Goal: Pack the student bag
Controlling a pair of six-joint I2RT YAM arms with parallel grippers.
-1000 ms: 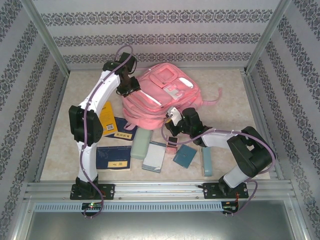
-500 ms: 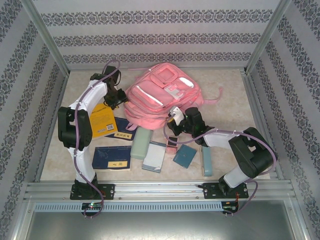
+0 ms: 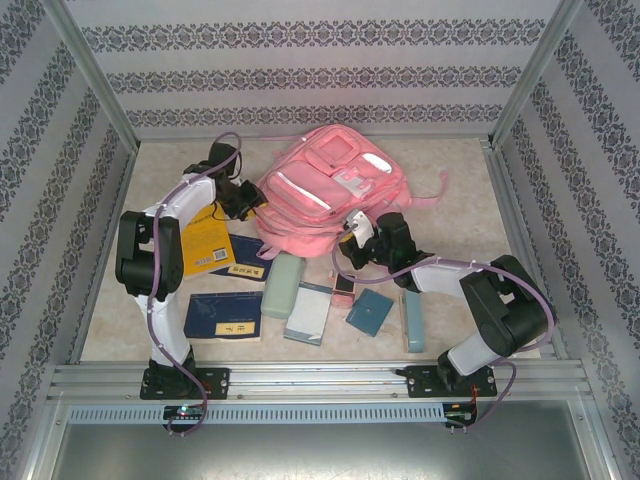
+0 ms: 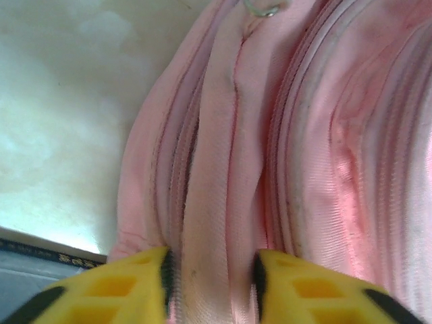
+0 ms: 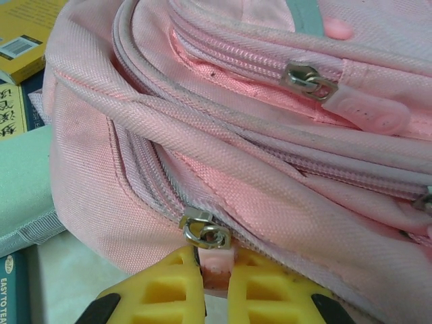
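Observation:
The student bag, large and pink, lies at the back middle of the table. My left gripper is at the bag's left edge. In the left wrist view its yellow fingers are on both sides of a fold of the bag's fabric beside a zip line, so the left gripper is closing on that fold. My right gripper is at the bag's near edge. The right wrist view shows that gripper shut on a pink zipper pull, just below its metal slider.
In front of the bag lie a yellow book, dark blue books, a green pencil case, a pale notebook, a teal booklet and a light teal case. Patterned walls enclose three sides.
My left arm swung from above the bag's upper left down to its left edge, and its jaws are closing on the fabric. The right gripper kept its hold and barely moved.

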